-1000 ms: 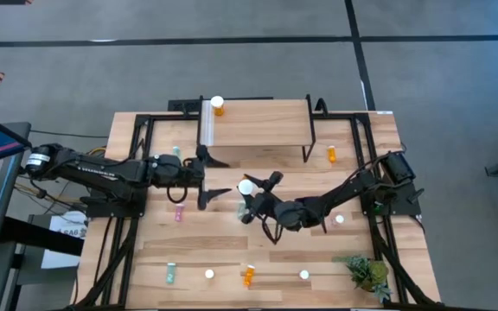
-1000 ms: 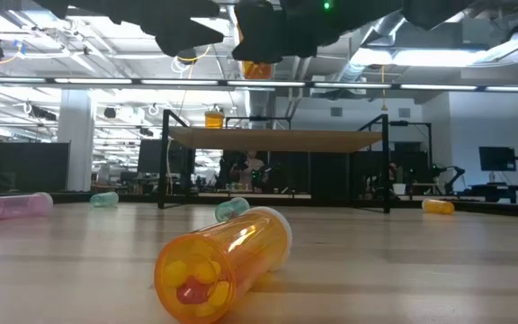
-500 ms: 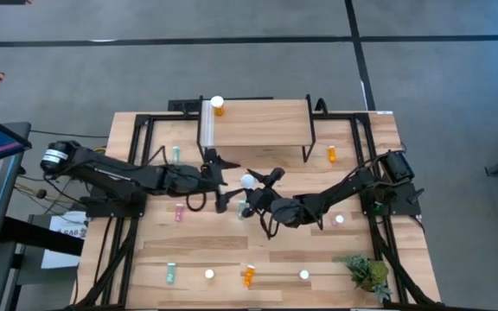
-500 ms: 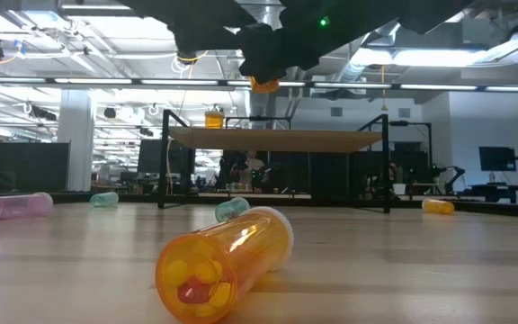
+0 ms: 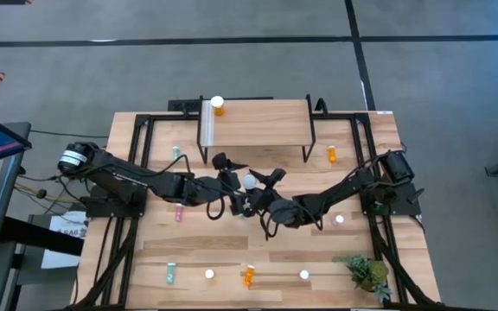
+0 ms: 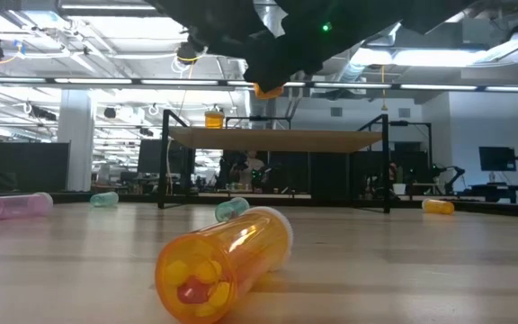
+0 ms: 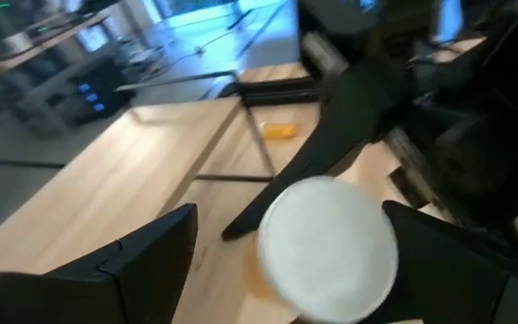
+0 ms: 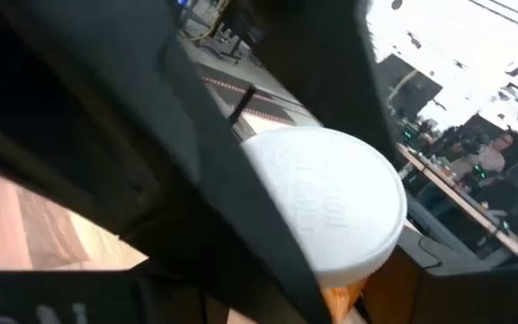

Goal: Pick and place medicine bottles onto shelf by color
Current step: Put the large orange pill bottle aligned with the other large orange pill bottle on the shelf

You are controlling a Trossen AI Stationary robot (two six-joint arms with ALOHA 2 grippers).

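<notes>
A wide orange bottle with a big white lid [image 5: 249,181] is held upright in the air near the table's middle, in front of the shelf [image 5: 258,123]. My right gripper [image 5: 256,195] is shut on it. My left gripper [image 5: 230,181] is open, and its two fingers [image 7: 151,261] stand on either side of the lid [image 7: 329,247]; I cannot tell whether they touch it. The low view shows only the bottle's orange bottom [image 6: 268,88]. One orange bottle [image 5: 218,105] stands on the shelf's left end. My right gripper holds the wide orange bottle below its white lid [image 8: 331,202], and the fingers come roughly level from the table's right. A dark finger [image 8: 241,207] lies against the bottle's side. The bottle is upright, lid up, lifted clear of the table. The fingers hide the exact place of contact.
Small bottles lie about the table: teal [image 5: 176,154], pink [image 5: 178,212], orange [image 5: 332,154], and a row near the front edge with an orange one [image 5: 248,276]. A green plant [image 5: 366,272] stands at the front right. In the low view a teal bottle [image 6: 232,209] lies below the grippers.
My left gripper has gone toward the table's right edge, to the bottle held by my right gripper, and its open fingers now stand on either side of the lid. The bottle has stayed lifted in nearly the same place.
</notes>
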